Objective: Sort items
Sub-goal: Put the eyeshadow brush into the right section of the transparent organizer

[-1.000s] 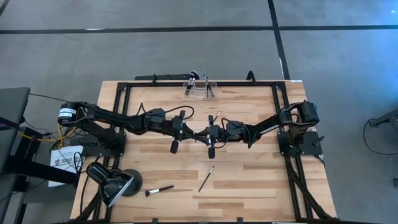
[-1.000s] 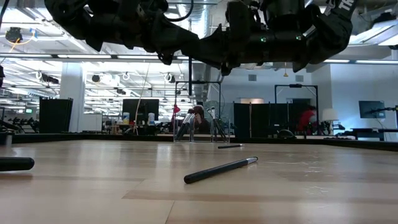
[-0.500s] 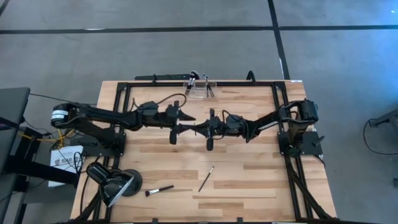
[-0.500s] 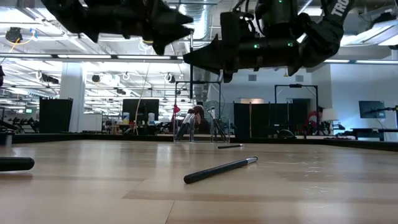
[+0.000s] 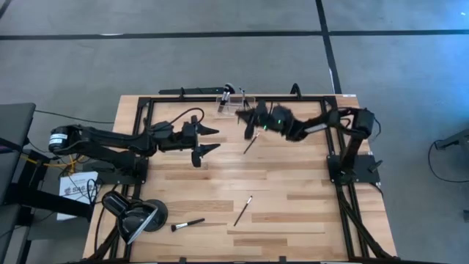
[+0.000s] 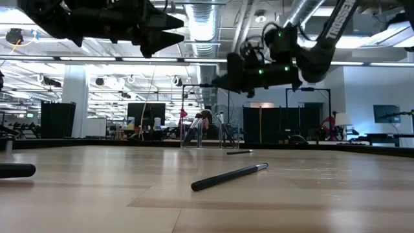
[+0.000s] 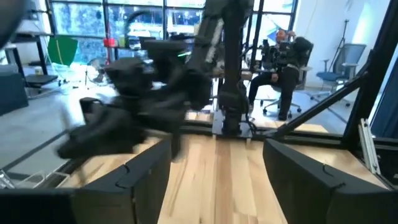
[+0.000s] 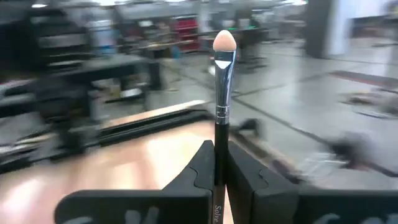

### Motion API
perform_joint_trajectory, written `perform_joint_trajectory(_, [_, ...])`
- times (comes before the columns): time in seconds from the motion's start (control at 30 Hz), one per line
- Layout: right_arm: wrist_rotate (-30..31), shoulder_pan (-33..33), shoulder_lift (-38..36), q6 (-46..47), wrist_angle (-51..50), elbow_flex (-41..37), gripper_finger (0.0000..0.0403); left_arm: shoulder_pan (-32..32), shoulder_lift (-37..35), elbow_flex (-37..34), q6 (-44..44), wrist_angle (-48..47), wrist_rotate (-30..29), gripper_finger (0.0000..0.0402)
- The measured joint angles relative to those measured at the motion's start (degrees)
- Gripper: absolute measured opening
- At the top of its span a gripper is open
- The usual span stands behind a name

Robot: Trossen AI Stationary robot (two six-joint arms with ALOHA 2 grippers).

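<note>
Right gripper (image 8: 215, 163) clenched on a makeup brush (image 8: 221, 93) (peach tip up), raised near the clear holder (image 5: 236, 103) at the table's far edge. Left gripper (image 5: 207, 138) spread wide, empty. Three brushes (image 5: 242, 210) lie on the table (image 5: 293, 198).

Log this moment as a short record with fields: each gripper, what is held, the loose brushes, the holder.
right gripper: shut on the slim black-handled makeup brush with silver ferrule and pale tip, raised near the table's far edge
left gripper: open, empty, above the wooden table's left half
loose brushes: thin dark brush lying mid-table; another thin dark brush lying nearer the far edge; black brush with pale bristles lying near the front edge
holder: clear holder at the far edge, with brushes in it
lamp: black round-headed desk lamp at the front left corner
</note>
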Motion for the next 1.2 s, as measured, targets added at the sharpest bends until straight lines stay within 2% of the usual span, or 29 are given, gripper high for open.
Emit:
perform_joint_trajectory(0.13, [0.1, -7.3, 0.0, 0.2, -1.1, 0.0, 0.0007, 0.0, 0.3, -0.6, 0.0, 2.0, 0.0, 0.0246])
perform_joint_trajectory(0.3, [-0.2, -12.1, 0.0, 1.2, -1.4, 1.1, 0.0007, 0.0, 0.3, -0.6, -0.1, 2.6, 0.0, 0.024])
perform_joint_trajectory(0.53, [-1.5, -12.3, 0.0, -2.7, -12.5, 5.8, 0.0008, 0.0, 0.3, -0.6, -0.3, 2.7, 0.0, 0.0237])
perform_joint_trajectory(0.97, [-1.5, -15.4, 0.0, 1.9, -15.1, 6.2, 0.0011, 0.0, 0.3, -0.6, -1.8, 2.7, 0.1, 0.0237])
perform_joint_trajectory(1.2, [-1.9, -14.8, 0.0, 0.9, -27.6, 11.2, 0.0011, 0.0, 0.3, -0.6, -3.1, 2.7, 0.1, 0.0237])
